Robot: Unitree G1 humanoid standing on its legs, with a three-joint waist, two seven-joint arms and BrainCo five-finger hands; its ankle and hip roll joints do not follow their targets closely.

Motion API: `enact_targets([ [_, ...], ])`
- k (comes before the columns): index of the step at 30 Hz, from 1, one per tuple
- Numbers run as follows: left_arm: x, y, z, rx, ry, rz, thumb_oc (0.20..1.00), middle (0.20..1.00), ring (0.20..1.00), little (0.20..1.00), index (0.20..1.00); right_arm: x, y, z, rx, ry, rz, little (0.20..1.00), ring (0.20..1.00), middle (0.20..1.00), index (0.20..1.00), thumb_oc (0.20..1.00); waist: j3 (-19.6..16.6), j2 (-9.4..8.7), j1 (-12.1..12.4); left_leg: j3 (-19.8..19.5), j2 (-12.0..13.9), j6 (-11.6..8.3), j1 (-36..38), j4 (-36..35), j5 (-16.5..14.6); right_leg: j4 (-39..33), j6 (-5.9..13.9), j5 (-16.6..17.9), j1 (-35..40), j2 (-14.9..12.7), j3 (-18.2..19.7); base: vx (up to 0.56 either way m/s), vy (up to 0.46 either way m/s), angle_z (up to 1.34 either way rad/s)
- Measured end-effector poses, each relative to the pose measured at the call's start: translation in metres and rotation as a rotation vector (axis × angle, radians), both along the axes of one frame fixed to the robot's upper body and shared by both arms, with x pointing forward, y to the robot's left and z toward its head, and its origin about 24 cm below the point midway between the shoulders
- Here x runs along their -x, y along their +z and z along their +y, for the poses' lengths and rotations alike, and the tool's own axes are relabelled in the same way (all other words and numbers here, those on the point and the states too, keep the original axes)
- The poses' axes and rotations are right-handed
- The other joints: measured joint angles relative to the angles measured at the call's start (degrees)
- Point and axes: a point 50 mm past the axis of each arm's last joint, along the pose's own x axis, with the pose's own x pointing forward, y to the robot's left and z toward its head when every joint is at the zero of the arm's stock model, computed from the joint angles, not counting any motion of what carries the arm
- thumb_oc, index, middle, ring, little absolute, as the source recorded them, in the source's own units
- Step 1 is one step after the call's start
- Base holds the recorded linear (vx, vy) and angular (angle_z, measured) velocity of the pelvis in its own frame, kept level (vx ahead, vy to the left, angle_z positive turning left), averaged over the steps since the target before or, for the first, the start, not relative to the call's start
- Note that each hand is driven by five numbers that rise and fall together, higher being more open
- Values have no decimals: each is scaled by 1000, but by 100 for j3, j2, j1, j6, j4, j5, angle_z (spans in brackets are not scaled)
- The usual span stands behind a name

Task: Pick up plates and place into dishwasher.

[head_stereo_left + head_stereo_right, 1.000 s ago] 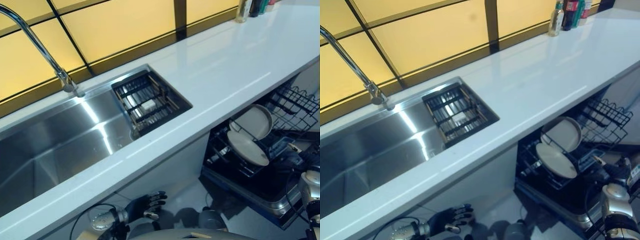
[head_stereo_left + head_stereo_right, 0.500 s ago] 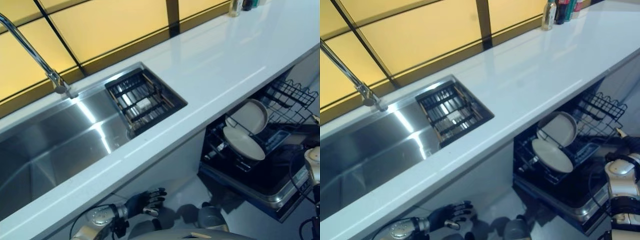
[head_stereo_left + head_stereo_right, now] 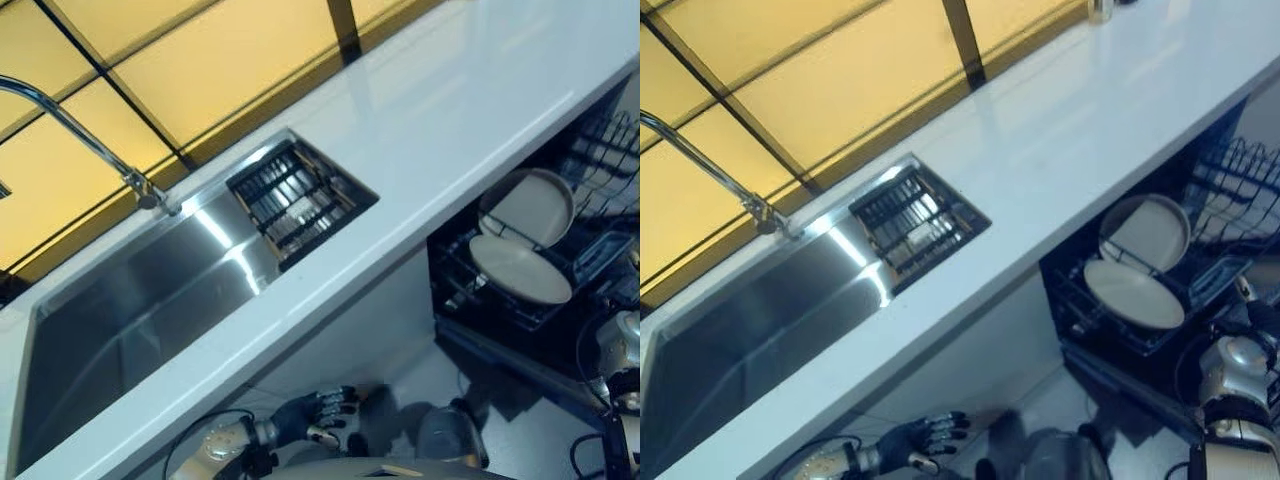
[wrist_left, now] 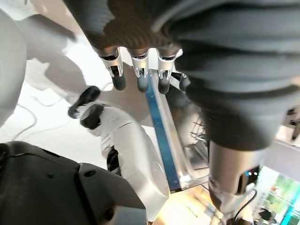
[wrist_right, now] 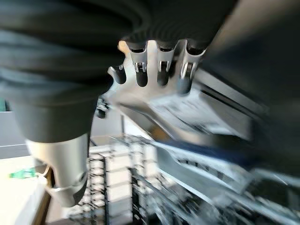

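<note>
**Two plates racked in the open dishwasher, both hands empty**

Two beige plates are seen in the lower rack [image 3: 470,290] of the open dishwasher [image 3: 530,350], under the right end of the white surface [image 3: 470,130]. The upper plate [image 3: 527,207] is propped nearly upright against the wire tines; the lower plate [image 3: 520,270] lies tilted just in front of it, and the two rims appear to touch or overlap. A second black wire rack [image 3: 610,150] is visible further right, pulled out under the surface's edge.

A stainless steel sink [image 3: 140,310] is set into the surface at the left, with a curved chrome faucet [image 3: 90,140] behind it and a dark slatted drain basket [image 3: 298,198] at its right end. Yellow wall panels [image 3: 230,50] with dark frames run behind the surface.

The left hand [image 3: 315,415] is held low beneath the surface's edge, near the floor; its fingers [image 4: 138,77] are loosely extended and nothing is held. The right hand [image 5: 157,70] is held close to the dishwasher's open front; its fingers [image 5: 140,75] are relaxed, slightly bent, and nothing is gripped between them.
</note>
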Motion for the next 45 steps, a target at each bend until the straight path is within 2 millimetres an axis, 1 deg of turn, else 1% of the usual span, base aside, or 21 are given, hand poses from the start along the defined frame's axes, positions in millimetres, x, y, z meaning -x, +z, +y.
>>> enact_targets([
  [3,-4,3,-1,14,22,-14,1000,1000,1000,1000,1000,1,-8,-2,-60,2,-9,1000,1000,1000,1000,1000,125,49,8,13,-26,-14,-17,-8,24,139,32,-85,-72,-44,-5,20,47,7],
  [6,-3,3,-5,18,21,-15,1000,1000,1000,1000,1000,2,-14,-1,-93,18,-1,1000,1000,1000,1000,1000,127,50,6,18,-27,-16,-17,-28,27,169,22,-108,-96,-47,11,53,71,1],
  [8,-1,4,-9,22,16,-14,1000,1000,1000,1000,1000,1,-14,-2,-106,23,-7,1000,1000,1000,1000,1000,134,53,7,19,-39,-6,-13,-40,34,177,12,-109,-98,-55,1,45,63,1],
  [13,-7,10,-12,57,63,-30,1000,1000,1000,1000,1000,1,-16,-4,-147,33,-22,1000,1000,1000,1000,1000,345,63,10,-27,-69,-46,-2,-36,71,281,3,-165,-99,-74,-41,9,54,6],
  [16,-8,13,-15,77,87,-28,1000,1000,1000,1000,1000,2,-19,-4,-185,31,-28,1000,1000,1000,1000,1000,351,57,26,-128,-78,-57,-4,-45,86,330,-13,-213,-61,-97,-143,-9,16,15],
  [20,-6,14,-22,77,77,-25,1000,1000,1000,1000,1000,-8,-10,-2,-185,75,-70,1000,1000,1000,1000,1000,361,45,167,-184,-68,-78,-43,-72,118,382,-40,-241,-67,-100,-181,-31,34,8],
  [22,-6,13,-22,76,91,-20,1000,1000,1000,1000,1000,-9,-7,-3,-215,66,-107,1000,1000,1000,1000,1000,364,41,165,-256,-75,-54,-111,-74,132,391,-41,-243,-114,-100,-218,-51,35,14],
  [24,-6,13,-22,70,98,-19,1000,1000,1000,1000,1000,-10,-7,-3,-231,89,-137,1000,1000,1000,1000,1000,401,10,164,-287,-76,-101,-133,-81,191,431,-54,-246,-163,-99,-238,-48,35,9],
  [26,-6,13,-23,66,99,-20,1000,1000,1000,1000,1000,-11,-7,-3,-259,109,-174,1000,1000,1000,1000,1000,412,-3,163,-300,-72,-105,-162,-129,224,432,-63,-243,-180,-100,-279,-35,29,4],
  [28,-7,16,-25,75,107,-29,1000,1000,1000,1000,1000,-11,-5,-4,-294,127,-227,1000,1000,1000,1000,1000,419,-11,167,-323,-71,-81,-218,-175,242,430,-68,-241,-225,-93,-299,-24,9,4],
  [33,-10,18,-25,83,136,-27,1000,1000,1000,1000,1000,-18,-1,-2,-393,125,-343,1000,1000,1000,1000,1000,528,-89,188,-401,-35,-126,-242,-216,299,428,-104,-230,-240,-35,-340,5,-9,3],
  [36,-12,18,-24,77,142,-33,1000,1000,1000,1000,1000,-23,3,0,-405,124,-354,1000,1000,1000,1000,1000,568,-132,211,-469,-4,-161,-298,-163,321,433,-123,-228,-245,-24,-418,14,-22,14],
  [40,-22,23,-23,65,133,-73,1000,1000,1000,1000,1000,-26,5,1,-416,122,-349,1000,1000,1000,1000,1000,649,-237,414,-540,27,-178,-318,-98,330,472,-154,-231,-243,7,-473,13,-5,7],
  [42,-24,24,-21,54,138,-82,1000,1000,1000,1000,1000,-29,7,4,-424,137,-354,1000,1000,1000,1000,1000,685,-285,477,-593,33,-189,-341,-81,333,475,-177,-232,-240,23,-492,9,-3,7],
  [45,-27,24,-17,29,155,-91,1000,1000,1000,1000,1000,-35,12,7,-426,165,-367,1000,1000,1000,1000,1000,717,-329,508,-736,52,-195,-454,-18,333,477,-201,-238,-242,93,-510,-28,-37,19],
])
